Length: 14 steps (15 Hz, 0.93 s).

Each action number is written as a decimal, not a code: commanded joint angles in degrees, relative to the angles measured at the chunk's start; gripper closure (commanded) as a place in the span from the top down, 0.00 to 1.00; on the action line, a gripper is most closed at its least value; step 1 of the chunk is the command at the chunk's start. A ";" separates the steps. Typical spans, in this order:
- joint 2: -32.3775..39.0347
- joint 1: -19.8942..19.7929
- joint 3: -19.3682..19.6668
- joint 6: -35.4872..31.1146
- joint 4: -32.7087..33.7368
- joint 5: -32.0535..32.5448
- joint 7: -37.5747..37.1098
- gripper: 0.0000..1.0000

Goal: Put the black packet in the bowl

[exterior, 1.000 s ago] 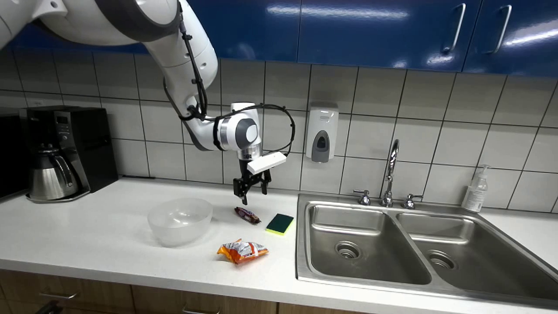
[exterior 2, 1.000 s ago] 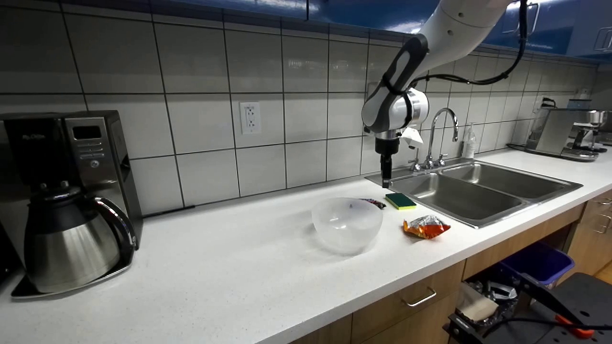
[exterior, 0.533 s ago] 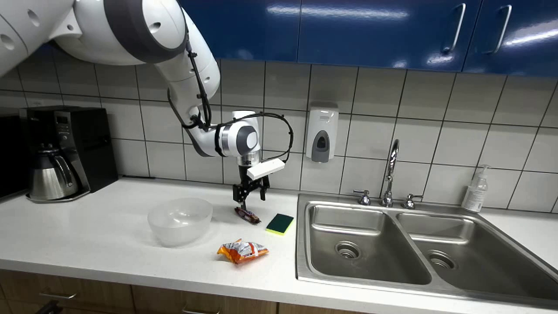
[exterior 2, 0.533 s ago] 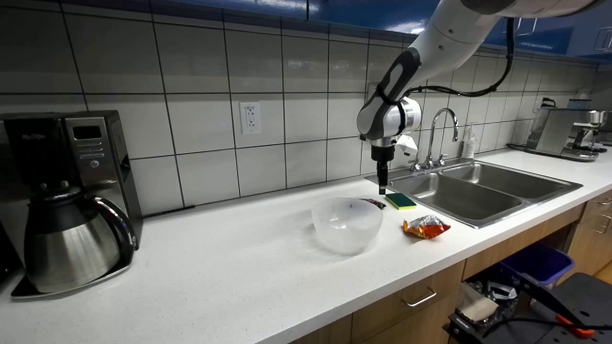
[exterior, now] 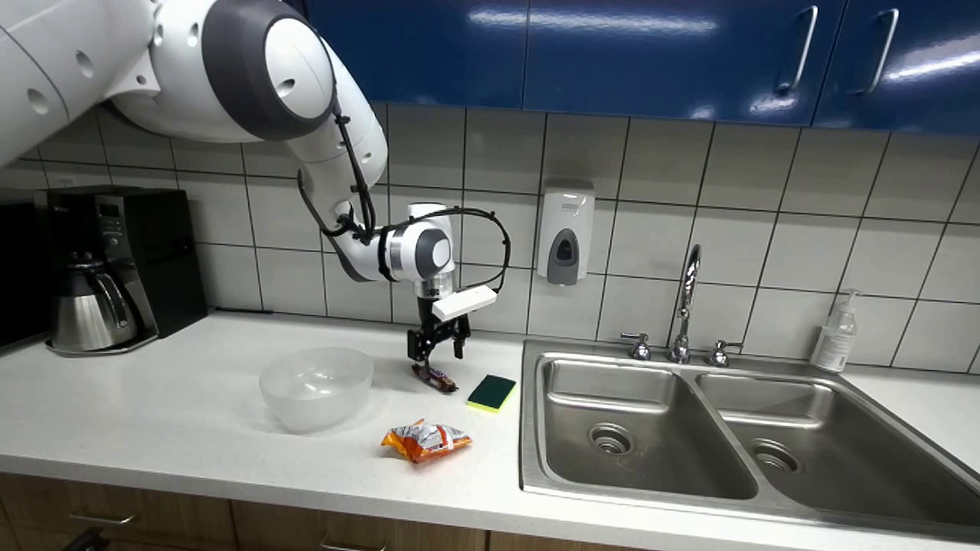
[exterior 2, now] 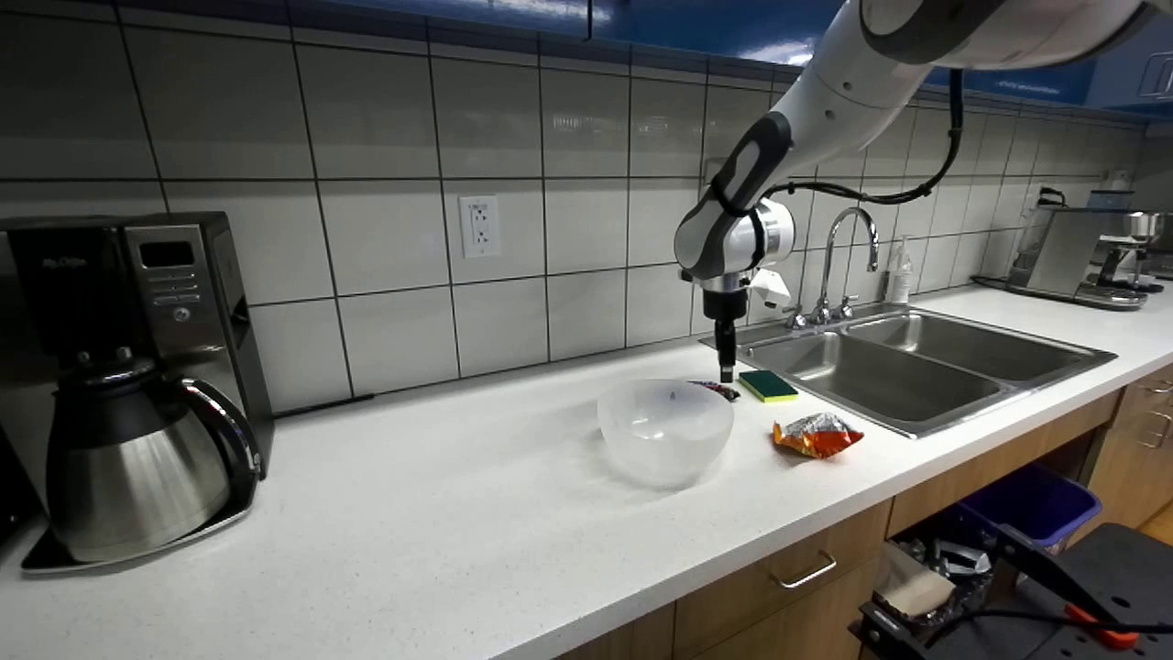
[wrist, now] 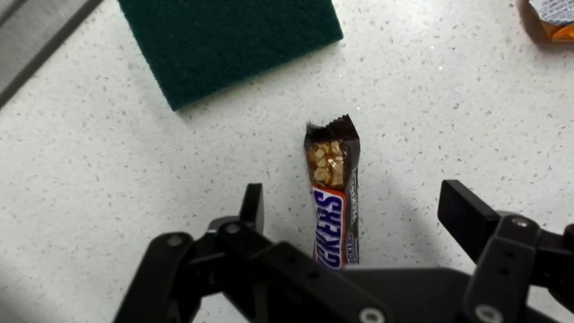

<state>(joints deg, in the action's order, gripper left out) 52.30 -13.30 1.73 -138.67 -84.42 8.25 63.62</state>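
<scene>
In an exterior view we had the green-topped sponge [exterior: 491,392] at lower centre, the orange packet [exterior: 426,441] just below it to the left, and the sink [exterior: 530,459] across the lower right. Coffee maker [exterior 2: 179,293] stood at far left in both exterior views. We found the black packet [wrist: 334,202] lying on the surface [exterior: 176,428] between the sponge and the bowl [exterior 2: 664,454], apart from both. In an exterior view the bowl stood right of centre, its cloudy wall covering part of the black packet.

In an exterior view the arm [exterior: 321,157] stretched from the upper left corner to mid-frame, end effector [wrist: 354,204] pointing straight down at the black packet. We logged the fingers [wrist: 466,217] as spread wide, the black packet lying between them, gap either side.

We saw a wall outlet [exterior 2: 479,226] at upper left of centre in an exterior view, where the fingers lined up as one, so we couldn't read the spread there. The wrist view gave us that, plus part of the printed label [wrist: 328,226]; the black packet's lower end was hidden behind the end effector.
</scene>
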 commanded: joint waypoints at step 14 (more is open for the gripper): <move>9.10 0.86 -0.22 10.52 14.32 0.97 0.31 1.00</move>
<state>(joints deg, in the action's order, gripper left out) 59.21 -12.35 1.73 -131.56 -74.59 8.35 63.62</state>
